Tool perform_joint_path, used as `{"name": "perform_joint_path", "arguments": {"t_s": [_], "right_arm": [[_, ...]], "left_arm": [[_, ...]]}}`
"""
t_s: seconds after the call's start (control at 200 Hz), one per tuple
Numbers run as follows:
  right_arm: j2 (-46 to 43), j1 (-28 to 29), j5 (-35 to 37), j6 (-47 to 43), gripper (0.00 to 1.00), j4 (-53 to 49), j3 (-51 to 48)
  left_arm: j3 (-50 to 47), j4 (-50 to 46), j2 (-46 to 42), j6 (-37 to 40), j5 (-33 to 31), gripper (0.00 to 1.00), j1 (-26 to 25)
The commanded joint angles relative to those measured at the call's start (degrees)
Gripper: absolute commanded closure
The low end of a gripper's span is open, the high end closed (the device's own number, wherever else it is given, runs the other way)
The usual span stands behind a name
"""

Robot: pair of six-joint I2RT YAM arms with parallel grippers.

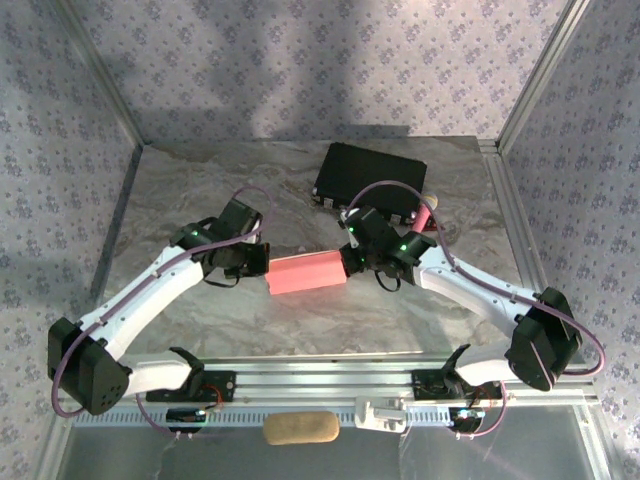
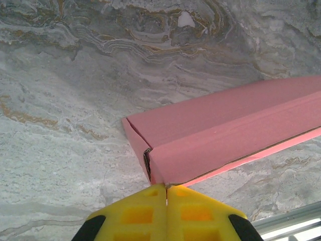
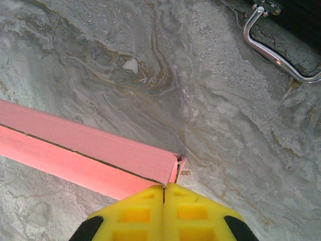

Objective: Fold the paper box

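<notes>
Above the middle of the table, the paper box is held up between the two grippers, closed into a long block.

Its long axis runs left to right across the top view, the right end tilted slightly toward the far wall; one short end faces each arm. The left gripper meets the left end and the right gripper the right end. In each wrist view the yellow fingers are clenched together, nothing visible between them, with the tips of the left gripper and right gripper right at a corner of the box. The table is grey, marble-patterned. A black case lies beyond the box at the far side. Walls papered in a small floral print enclose the space.
</notes>
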Motion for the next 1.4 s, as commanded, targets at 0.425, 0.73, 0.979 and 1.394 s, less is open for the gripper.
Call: {"name": "perform_joint_path", "arguments": {"t_s": [0.425, 0.73, 0.979, 1.394], "right_arm": [[1.19, 1.23, -1.16, 0.59, 1.00, -3.09, -0.01], [0.80, 1.44, -0.36, -1.34, 1.00, -1.94, -1.15], [1.77, 2.38, 1.64, -2.51, 1.00, -1.38, -2.26], [2.63, 3.61, 4.38, -2.67, 1.00, -1.95, -1.90]], "left_arm": [[-2.58, 0.98, -2.06, 2.79, 0.98, 1.00, -0.16], [-3.20, -0.44, -2.54, 4.64, -0.90, 1.00, -0.13], [-4.93, 0.33, -2.68, 4.86, -1.39, 1.00, -0.36], [-6.94, 1.09, -3.22, 4.12, -3.27, 1.00, -1.72]]}}
